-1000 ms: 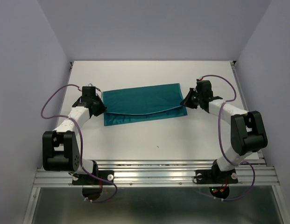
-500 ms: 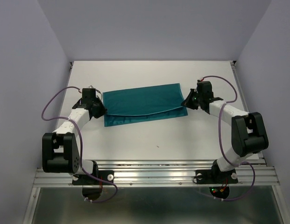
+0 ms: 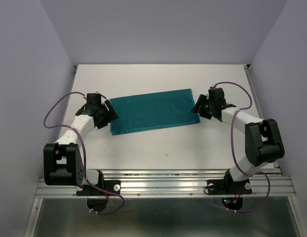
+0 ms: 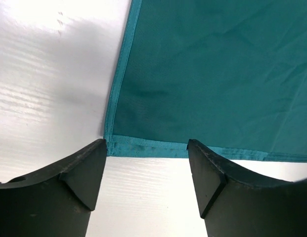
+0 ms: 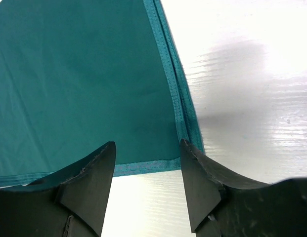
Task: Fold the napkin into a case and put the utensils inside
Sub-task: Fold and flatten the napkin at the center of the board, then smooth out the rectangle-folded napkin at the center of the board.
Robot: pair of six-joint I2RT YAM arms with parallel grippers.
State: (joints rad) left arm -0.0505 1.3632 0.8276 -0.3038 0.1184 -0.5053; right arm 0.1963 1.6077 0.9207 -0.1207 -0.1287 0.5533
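Change since prior view: the near edge of the napkin [image 3: 152, 110], bowed up half a second ago, now lies flat.
Napkin: teal cloth, doubled into a wide rectangle, hems stacked, lightly creased, on the white table [image 3: 193, 143], centre toward 12 o'clock.
Left gripper [image 4: 146, 144]: fingers apart, empty, at the napkin's 8 o'clock corner.
Right gripper [image 5: 147, 144]: fingers apart, empty, at its 4 o'clock corner.

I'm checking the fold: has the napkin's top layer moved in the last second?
Yes. On the napkin, the top layer's near edge moved toward the front of the table, covering the lower strip.
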